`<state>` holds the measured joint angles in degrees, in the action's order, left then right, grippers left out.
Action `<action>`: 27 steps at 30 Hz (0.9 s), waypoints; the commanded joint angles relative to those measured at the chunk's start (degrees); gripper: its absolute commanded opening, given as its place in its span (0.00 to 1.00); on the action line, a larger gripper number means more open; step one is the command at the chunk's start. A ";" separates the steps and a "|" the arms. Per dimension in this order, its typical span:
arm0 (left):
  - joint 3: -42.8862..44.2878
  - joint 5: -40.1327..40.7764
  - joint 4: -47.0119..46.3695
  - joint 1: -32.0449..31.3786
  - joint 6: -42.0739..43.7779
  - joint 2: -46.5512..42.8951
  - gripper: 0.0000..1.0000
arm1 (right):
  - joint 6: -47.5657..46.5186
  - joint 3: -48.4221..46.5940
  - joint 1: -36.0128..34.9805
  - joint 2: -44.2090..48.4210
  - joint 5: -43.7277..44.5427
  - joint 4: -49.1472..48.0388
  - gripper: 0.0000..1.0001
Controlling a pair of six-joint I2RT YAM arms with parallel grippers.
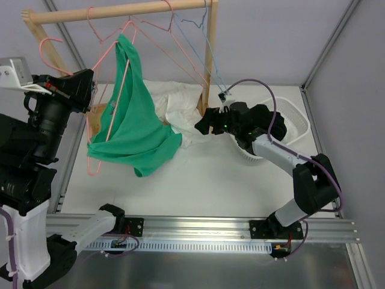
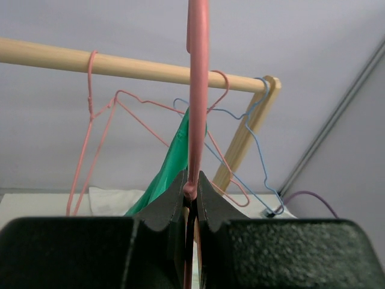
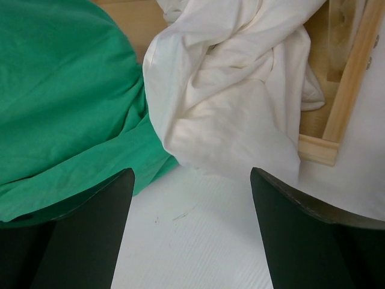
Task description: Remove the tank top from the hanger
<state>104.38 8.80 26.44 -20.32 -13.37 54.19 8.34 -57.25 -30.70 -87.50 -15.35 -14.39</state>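
Held pink hanger (image 2: pixel 197 90) in clenched left claw (image 2: pixel 190 188), upper left of top view; judged best to close released right claw (image 3: pixel 191 180) on green tank top (image 1: pixel 129 129) near its lower edge, then draw it off gently.

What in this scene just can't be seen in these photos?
- Left wrist view: most of the tank top, behind the left end effector shut on the hanger.
- Top view: where the hanger sits inside the tank top, covered by cloth.
- Right wrist view: the tank top's upper part, cut off by the edges.
- Top view: part of the basket's inside, behind the right arm.
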 commanded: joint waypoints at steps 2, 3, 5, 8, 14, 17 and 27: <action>-0.05 -6.07 -4.46 -0.51 -2.80 -2.95 0.00 | -1.48 -5.49 -1.91 -4.42 3.05 -4.50 0.83; -0.14 -6.16 -4.46 -0.51 -3.07 -3.74 0.00 | -1.48 -6.02 -2.43 -5.47 3.22 -4.76 0.83; -0.66 -5.72 -4.29 -0.51 -3.07 -4.53 0.00 | -1.05 -7.60 -2.87 -8.81 3.58 -4.85 0.83; -1.37 -5.19 -4.11 -0.60 -3.24 -5.59 0.00 | -0.52 -10.94 -3.58 -13.28 3.49 -4.94 0.83; -0.93 -4.93 -3.85 -0.51 -3.60 -5.85 0.00 | -2.45 -17.36 -5.69 -19.80 4.80 -4.68 0.85; -0.23 -4.84 -3.67 -0.60 -3.25 -5.68 0.00 | -4.55 -20.69 -6.92 -22.88 7.09 -2.67 0.85; -0.05 -4.40 -3.32 -0.60 -2.89 -5.59 0.01 | -7.46 -28.45 -8.24 -30.62 17.55 11.40 0.61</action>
<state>103.00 4.80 26.55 -20.32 -15.88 48.71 2.04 -83.50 -39.07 -117.27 -2.44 -7.77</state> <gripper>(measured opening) 0.055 0.698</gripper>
